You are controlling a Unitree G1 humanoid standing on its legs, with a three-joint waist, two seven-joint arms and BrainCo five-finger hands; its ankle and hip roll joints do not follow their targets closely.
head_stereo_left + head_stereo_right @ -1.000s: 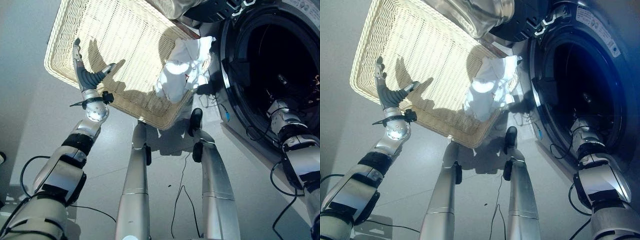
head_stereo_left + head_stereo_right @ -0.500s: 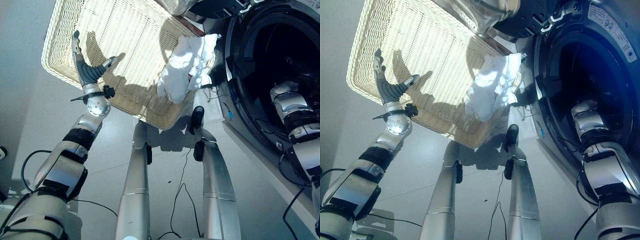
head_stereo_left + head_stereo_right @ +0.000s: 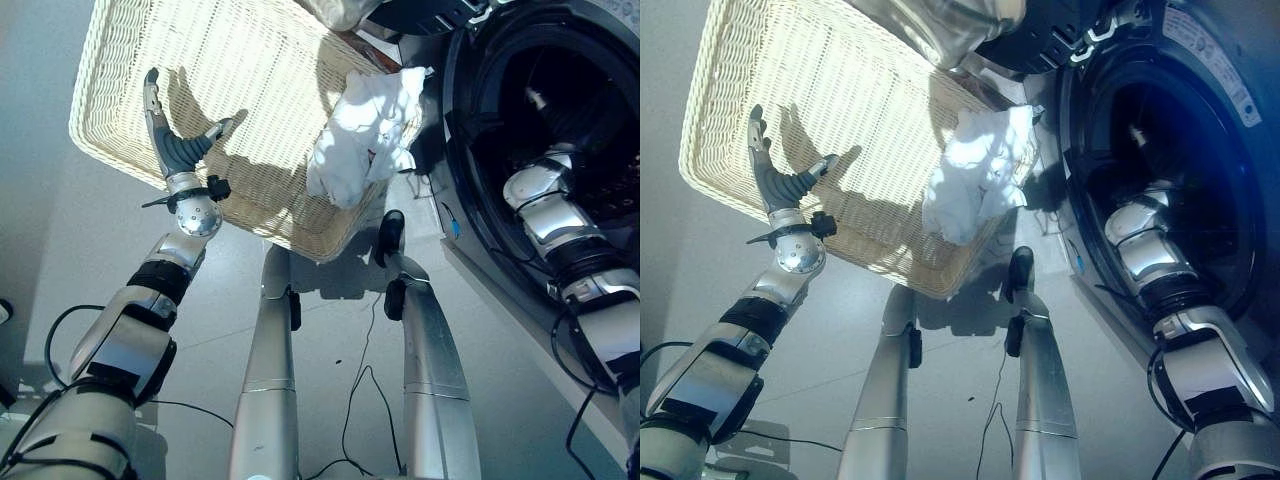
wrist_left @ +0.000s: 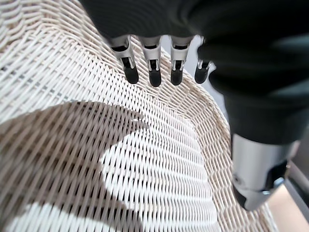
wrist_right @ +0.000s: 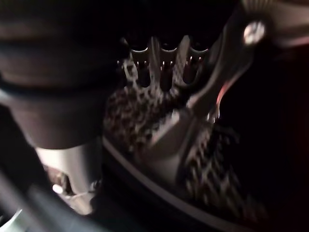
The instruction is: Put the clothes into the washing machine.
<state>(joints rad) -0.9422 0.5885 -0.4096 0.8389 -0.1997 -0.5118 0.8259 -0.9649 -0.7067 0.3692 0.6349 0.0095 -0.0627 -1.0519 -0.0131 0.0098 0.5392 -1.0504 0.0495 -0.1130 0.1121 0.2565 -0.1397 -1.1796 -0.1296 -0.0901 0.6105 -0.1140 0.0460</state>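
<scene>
left hand (image 3: 172,140): fingers spread, nothing in it, hovering over the wicker basket (image 3: 120,60).
white clothes (image 3: 362,135): bunched at the basket's washer-side rim; looks soft and light, so grab the thick middle.
right hand (image 5: 159,72): inside the washing machine (image 3: 500,60) drum, fingers spread.

Silver-grey arms with black bands; left hand (image 3: 175,140) dark-ribbed, silver fingers dark-tipped.

Crumpled white clothes (image 3: 362,135) bunched in the wicker basket (image 3: 150,60) corner, draped against its rim, just beside the open washing machine (image 3: 470,170) with its dark drum.
</scene>
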